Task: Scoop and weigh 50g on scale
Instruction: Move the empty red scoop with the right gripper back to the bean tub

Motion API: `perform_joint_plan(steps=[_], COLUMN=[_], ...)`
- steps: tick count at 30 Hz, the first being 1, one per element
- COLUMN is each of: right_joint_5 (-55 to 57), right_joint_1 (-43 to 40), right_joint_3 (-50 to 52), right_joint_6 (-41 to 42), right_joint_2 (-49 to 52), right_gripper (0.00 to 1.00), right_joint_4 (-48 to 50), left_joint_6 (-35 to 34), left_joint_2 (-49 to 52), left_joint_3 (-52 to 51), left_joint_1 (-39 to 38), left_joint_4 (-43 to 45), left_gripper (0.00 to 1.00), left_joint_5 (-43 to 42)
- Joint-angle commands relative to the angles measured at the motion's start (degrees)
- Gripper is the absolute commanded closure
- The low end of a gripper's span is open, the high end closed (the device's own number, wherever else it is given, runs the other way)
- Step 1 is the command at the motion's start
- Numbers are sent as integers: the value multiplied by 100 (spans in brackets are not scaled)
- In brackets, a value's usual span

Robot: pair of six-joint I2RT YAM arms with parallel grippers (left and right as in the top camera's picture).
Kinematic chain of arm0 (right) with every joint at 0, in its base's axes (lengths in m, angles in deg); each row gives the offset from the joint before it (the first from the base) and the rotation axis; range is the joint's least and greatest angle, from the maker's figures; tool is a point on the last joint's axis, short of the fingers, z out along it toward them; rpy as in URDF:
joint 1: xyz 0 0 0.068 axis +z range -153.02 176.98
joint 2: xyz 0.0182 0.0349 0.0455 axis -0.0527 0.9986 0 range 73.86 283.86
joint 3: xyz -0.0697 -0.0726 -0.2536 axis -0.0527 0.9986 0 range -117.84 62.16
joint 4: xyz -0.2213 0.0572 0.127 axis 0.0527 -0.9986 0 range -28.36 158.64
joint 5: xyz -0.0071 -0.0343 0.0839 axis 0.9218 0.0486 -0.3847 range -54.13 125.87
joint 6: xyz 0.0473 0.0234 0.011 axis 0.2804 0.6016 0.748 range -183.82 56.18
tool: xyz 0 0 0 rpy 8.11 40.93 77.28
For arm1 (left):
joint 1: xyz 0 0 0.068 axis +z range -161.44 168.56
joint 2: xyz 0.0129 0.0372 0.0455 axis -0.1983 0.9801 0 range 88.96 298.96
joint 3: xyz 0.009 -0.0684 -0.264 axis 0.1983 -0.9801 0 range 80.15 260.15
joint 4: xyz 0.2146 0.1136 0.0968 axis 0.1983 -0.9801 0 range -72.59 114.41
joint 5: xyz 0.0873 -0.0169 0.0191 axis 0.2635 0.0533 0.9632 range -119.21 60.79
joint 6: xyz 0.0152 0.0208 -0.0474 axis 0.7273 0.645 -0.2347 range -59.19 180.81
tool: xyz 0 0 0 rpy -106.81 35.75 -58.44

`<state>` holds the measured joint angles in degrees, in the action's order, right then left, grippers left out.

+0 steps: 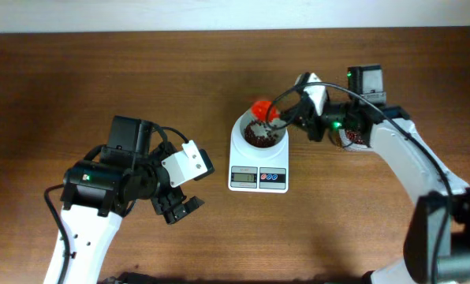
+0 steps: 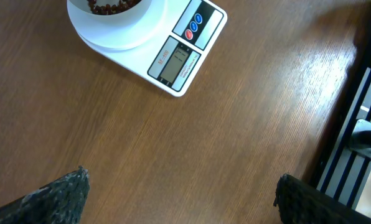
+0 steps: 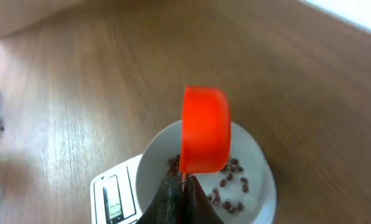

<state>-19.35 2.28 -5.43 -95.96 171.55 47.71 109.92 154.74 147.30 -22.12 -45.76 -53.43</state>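
Observation:
The white scale (image 1: pixel 258 166) sits mid-table with a white round bowl (image 1: pixel 237 132) on it; red-brown beans (image 1: pixel 259 137) lie in the bowl. My right gripper (image 1: pixel 289 118) is shut on the handle of an orange scoop (image 1: pixel 261 109), held tipped over the bowl's far rim. In the right wrist view the scoop (image 3: pixel 204 127) hangs above the bowl (image 3: pixel 258 149), its underside toward the camera, with the gripper (image 3: pixel 182 186) pinched on its handle. My left gripper (image 1: pixel 180 207) stands open and empty to the scale's front left. Its fingers (image 2: pixel 61 193) frame bare wood, with the scale (image 2: pixel 173 62) farther off.
A tub of red-brown beans (image 1: pixel 353 138) lies partly hidden under the right arm, to the right of the scale. The table's edge and a dark rail frame (image 2: pixel 360 124) show at the right of the left wrist view.

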Motion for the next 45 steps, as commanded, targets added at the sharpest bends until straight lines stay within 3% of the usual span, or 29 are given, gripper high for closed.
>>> perform_joint_plan(steps=[1, 3, 11, 15, 17, 29, 39, 45], right_joint_5=[-136, 76, 3191, 3193, 3191, 3195, 3246, 5001], right_joint_1=[-254, -439, -992, -992, -992, -988, -988, -988], right_joint_3=[-63, -63, -63, -46, -46, -46, -2, -4], right_joint_6=[782, 1036, 1095, 2968, 3464, 3432, 3368, 3318], right_joint_2=[-876, -1252, -2476, -2437, -2424, -2426, -2374, -2371], right_gripper=[96, 96, 96, 96, 96, 96, 96, 96], right_joint_4=[-4, -212, -2940, -3381, -3604, -4898, -4723, -3803], left_joint_6=[48, 48, 48, 48, 48, 48, 48, 48], left_joint_2=[-50, -50, -50, -50, -50, -50, -50, -50], left_joint_3=[-37, -37, -37, -37, -37, -37, -37, -37], left_joint_1=[35, 35, 35, 35, 35, 35, 35, 35], left_joint_4=[4, 7, 7, 7, 7, 7, 7, 7], left_gripper=[1, 1, 1, 1, 1, 1, 1, 1], left_joint_5=[-105, -105, -105, -105, -105, -105, -105, -105])
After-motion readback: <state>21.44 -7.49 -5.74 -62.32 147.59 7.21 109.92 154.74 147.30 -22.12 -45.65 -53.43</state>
